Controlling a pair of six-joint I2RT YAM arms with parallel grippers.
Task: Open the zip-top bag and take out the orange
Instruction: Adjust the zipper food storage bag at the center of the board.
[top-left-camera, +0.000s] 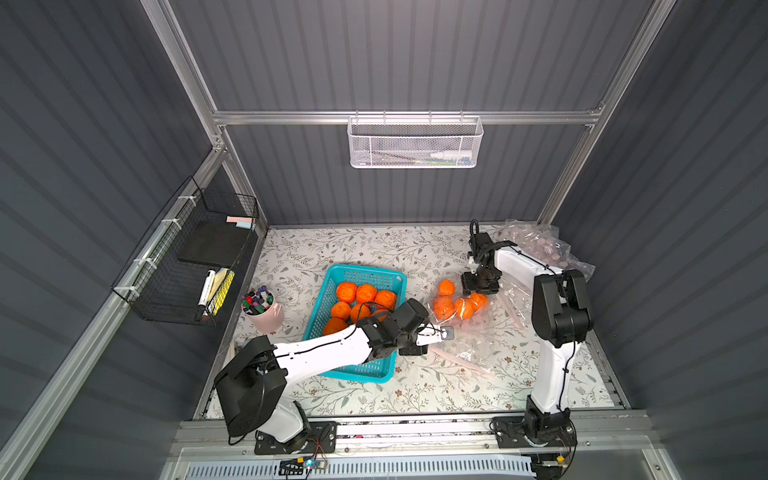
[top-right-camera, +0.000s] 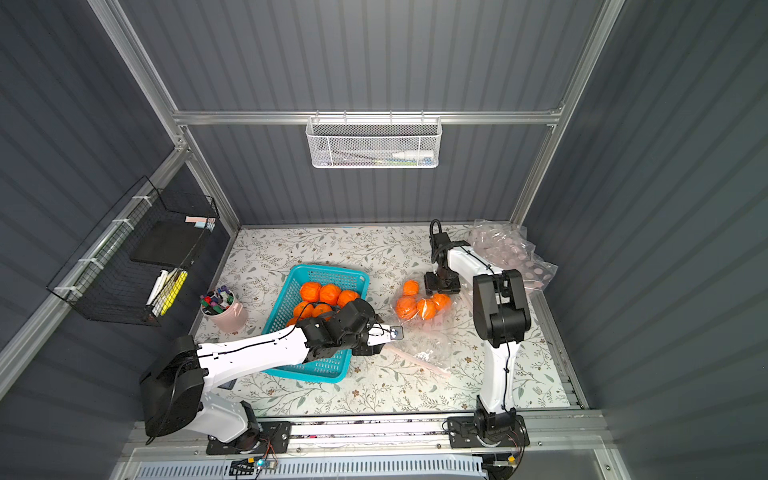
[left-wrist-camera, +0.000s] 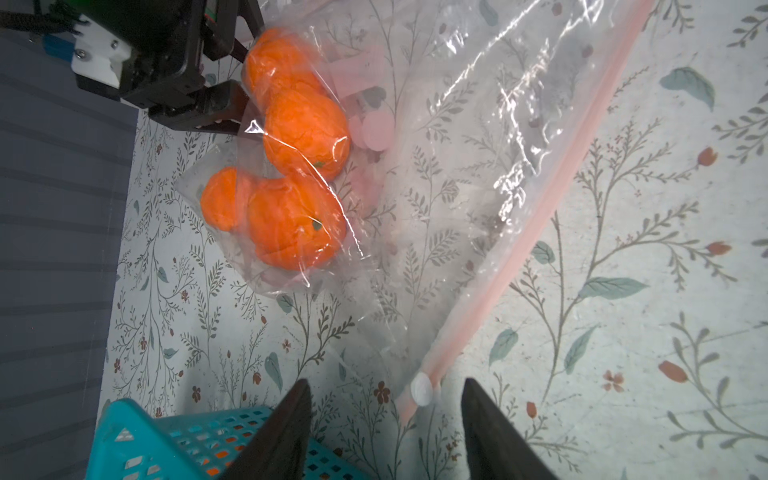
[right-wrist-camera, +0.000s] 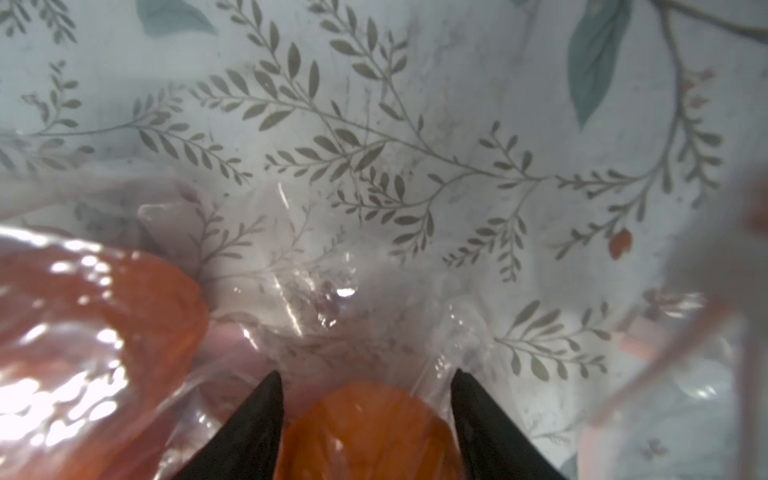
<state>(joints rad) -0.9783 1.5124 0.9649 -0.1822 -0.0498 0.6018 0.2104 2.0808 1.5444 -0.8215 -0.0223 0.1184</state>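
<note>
The left gripper (left-wrist-camera: 385, 381) jaws are held apart at the slider (left-wrist-camera: 422, 388), right gripper (right-wrist-camera: 365, 374) jaws astride an orange (right-wrist-camera: 365, 436), clamp unclear: the bag (left-wrist-camera: 478, 145) could be dragged, not unzipped.

Grey ribbed walls (top-left-camera: 415, 54), floral tabletop (top-left-camera: 415, 395)

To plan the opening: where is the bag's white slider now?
In the left wrist view the white slider sits at the pink zip strip's end, near the teal basket, just ahead of the left gripper's open jaws.
</note>
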